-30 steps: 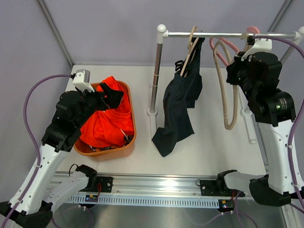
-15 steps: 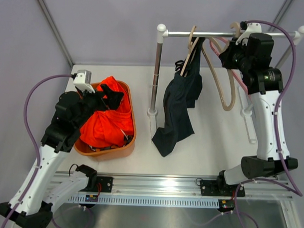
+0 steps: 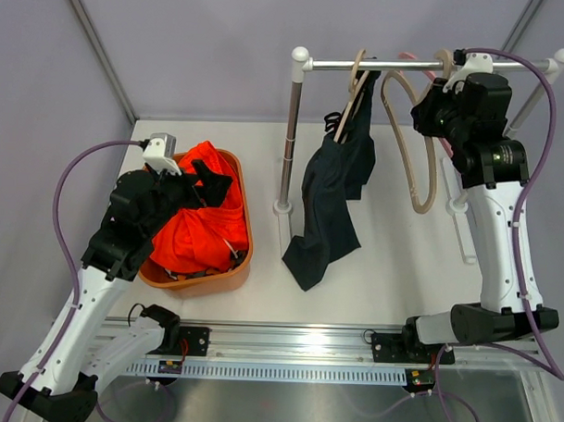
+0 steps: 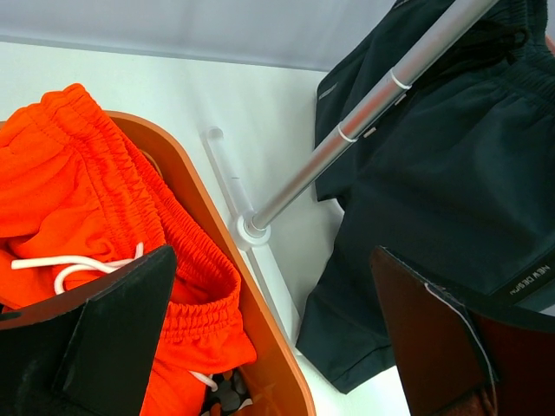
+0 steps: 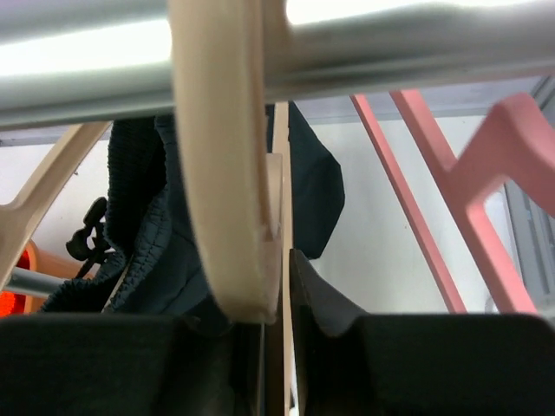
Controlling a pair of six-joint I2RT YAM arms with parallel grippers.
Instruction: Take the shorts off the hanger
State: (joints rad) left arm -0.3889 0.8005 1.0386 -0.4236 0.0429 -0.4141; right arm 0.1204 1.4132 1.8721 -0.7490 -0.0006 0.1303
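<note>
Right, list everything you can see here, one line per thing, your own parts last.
clothes rail: one, silver, standing on the table.
navy shorts: one, dark navy, hanging from the rail's left part.
loaded hanger: one, beige, on the rail, carrying the navy shorts.
empty hanger: one, beige, hooked on the rail right of the shorts.
pink hanger: one, pink, at the rail beside the empty hanger.
basket: one, orange, table's left.
orange shorts: one, bright orange, in the basket.
table: one, white.
left gripper: one, black, open, above the basket.
right gripper: one, black, at the empty hanger's top; grip unclear.
</note>
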